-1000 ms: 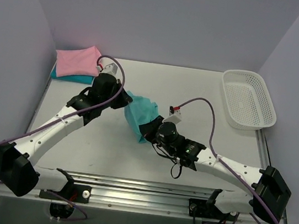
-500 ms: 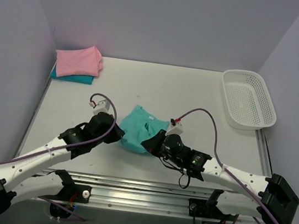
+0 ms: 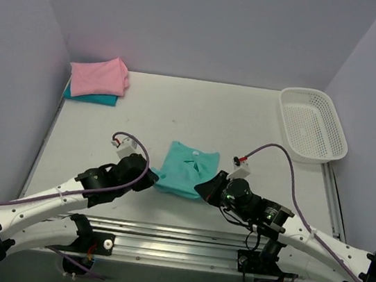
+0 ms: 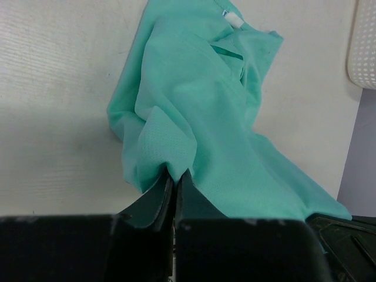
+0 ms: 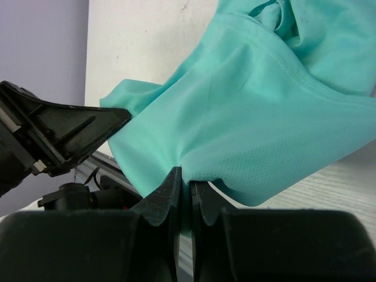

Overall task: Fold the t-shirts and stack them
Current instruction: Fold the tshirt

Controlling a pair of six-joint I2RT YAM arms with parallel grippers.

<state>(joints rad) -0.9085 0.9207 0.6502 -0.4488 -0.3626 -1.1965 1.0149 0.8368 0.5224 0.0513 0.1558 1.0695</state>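
Presently counted from the top view: t-shirts, three; mesh baskets, one; arms, two, each with one two-finger gripper.

T-shirt 1, teal-green t-shirt (image 3: 185, 171): on the white table (image 3: 247, 121), just toward 6 o'clock from centre. Collar and small white label toward 12 o'clock, hem toward 6 o'clock. Creased and loosely spread, not folded. Near corners gathered up, one at 8 o'clock in the left gripper (image 3: 149, 176), the other at 4 o'clock in the right gripper (image 3: 205, 185).

T-shirt 2, pink t-shirt (image 3: 97, 77): folded, at 10 o'clock on the table beside the left wall, lying on top of item 3.

T-shirt 3, darker teal-blue t-shirt (image 3: 90, 97): folded, beneath the pink one, visible only along the stack's 6 o'clock edge.

White mesh basket (image 3: 313, 125): at 2 o'clock, beside the right wall, well apart from all three shirts.

Left arm (image 3: 47, 198): stretched from 7 o'clock, reaching toward 2 o'clock, wrist well above the table. Fingers clamped together on a bunched fold of teal-green cloth, no gap between them in the wrist view.

Right arm (image 3: 321, 240): stretched from 5 o'clock, reaching toward 10 o'clock. Fingers pressed tight on the shirt's edge, cloth draping away to both sides of the tips.

Grippers level with each other, the shirt's near edge between them.
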